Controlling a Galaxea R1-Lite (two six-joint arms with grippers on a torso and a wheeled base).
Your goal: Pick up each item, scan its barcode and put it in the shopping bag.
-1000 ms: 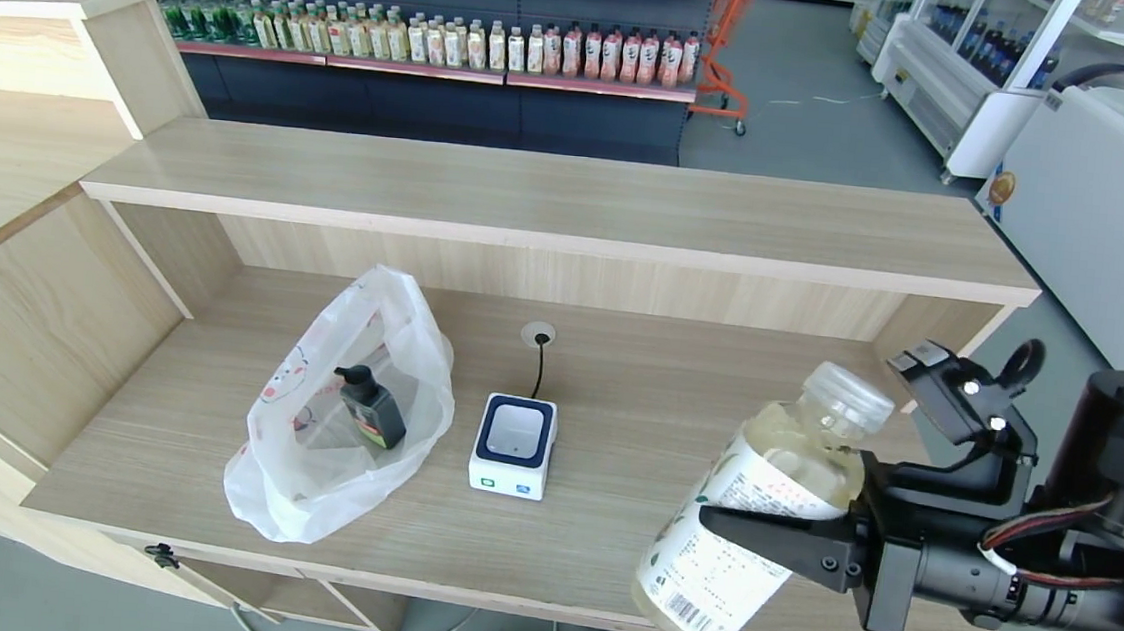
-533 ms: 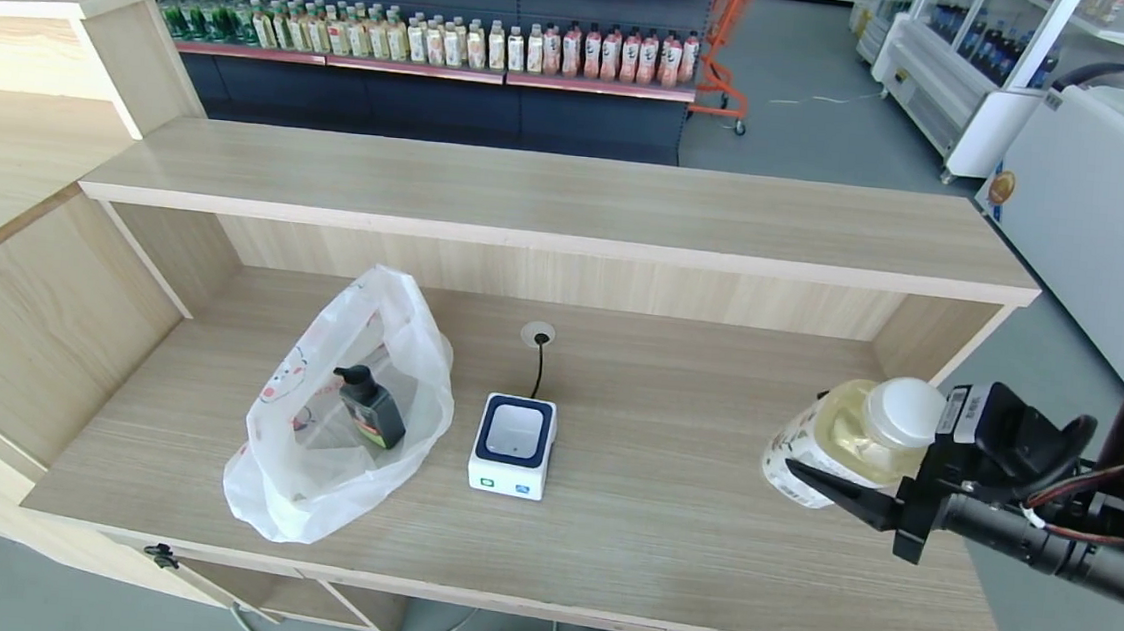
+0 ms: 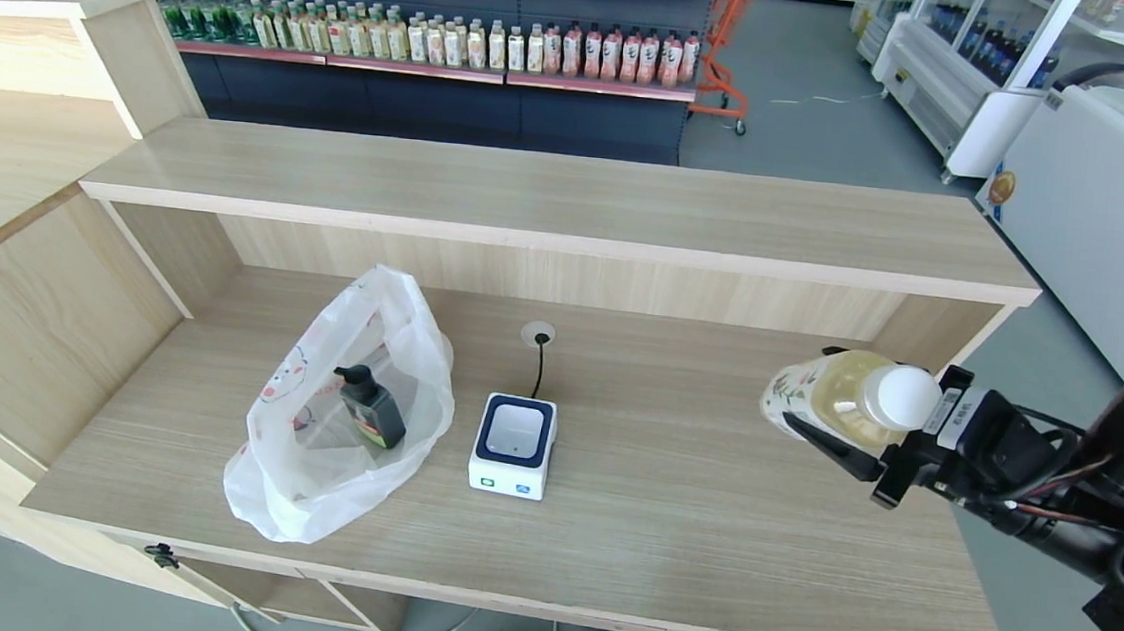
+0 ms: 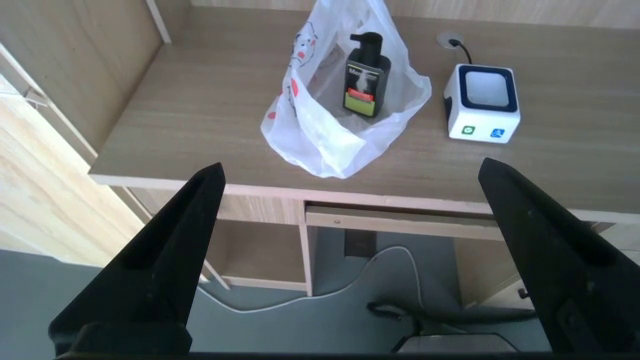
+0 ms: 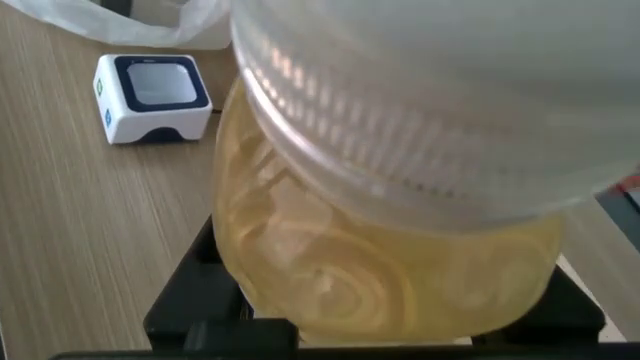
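Wooden counter (image 3: 666,524): your right gripper (image 3: 809,390) clamps the bottle (image 3: 836,402), tipped on its side above the counter's right end, well apart from the scanner (image 3: 513,444). Left of the scanner lies the bag (image 3: 287,495), pump bottle (image 3: 372,409) inside. Your left gripper (image 4: 345,265) gapes wide, empty.

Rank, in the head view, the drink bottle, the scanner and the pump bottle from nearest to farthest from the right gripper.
1. The drink bottle: held in the right gripper, right side.
2. The scanner: centre.
3. The pump bottle: inside the shopping bag, left side.
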